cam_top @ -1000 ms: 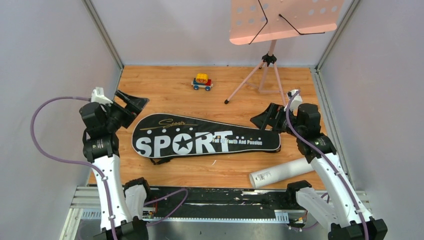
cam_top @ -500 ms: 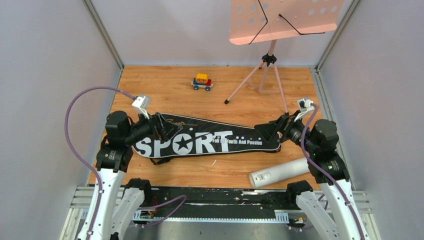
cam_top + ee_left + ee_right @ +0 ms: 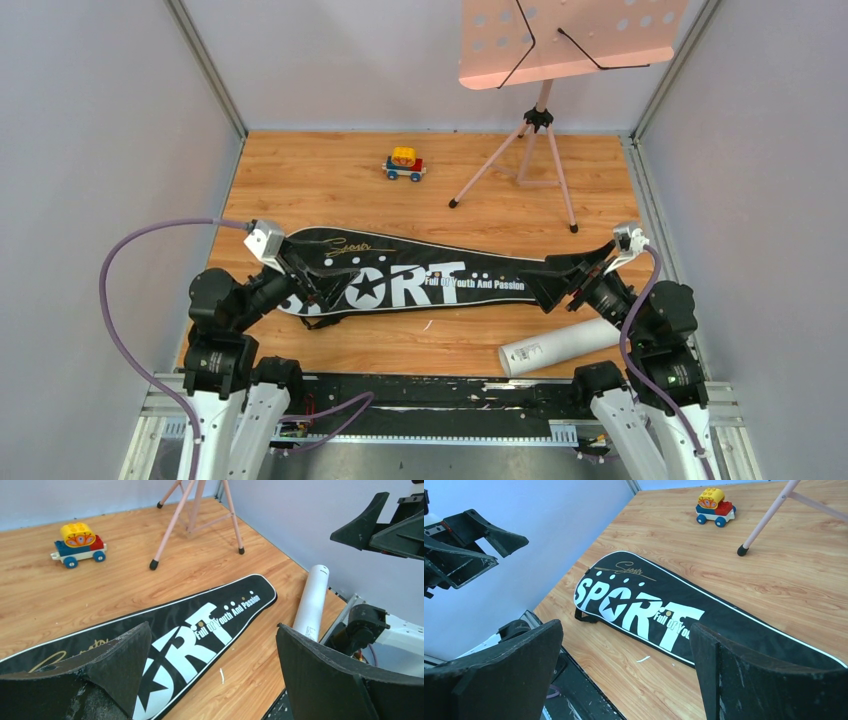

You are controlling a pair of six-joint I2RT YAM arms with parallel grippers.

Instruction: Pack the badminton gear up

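Left hand [image 3: 315,288] hangs over the broad end of the long black fabric bag lettered SPORT [image 3: 430,285] at 9 o'clock, fingers spread wide and empty. The right hand [image 3: 535,285], equally spread and empty, is at the bag's narrow end at 3 o'clock. I judge this stance suits a long limp thing that needs support at both ends. On the light wooden table [image 3: 300,190] the bag lies flat across the middle, lettering up. No racket or shuttlecock shows, so whether they are inside cannot be told. A pink perforated metal music stand [image 3: 540,120] stands at 1 o'clock, well apart from the work. The white cylindrical tube [image 3: 560,345] lies on its side at 4 o'clock, near the bag but outside it, so it probably remains to be packed. A small red, yellow and blue plastic toy car [image 3: 405,164] sits at 12 o'clock, no part of the gear.
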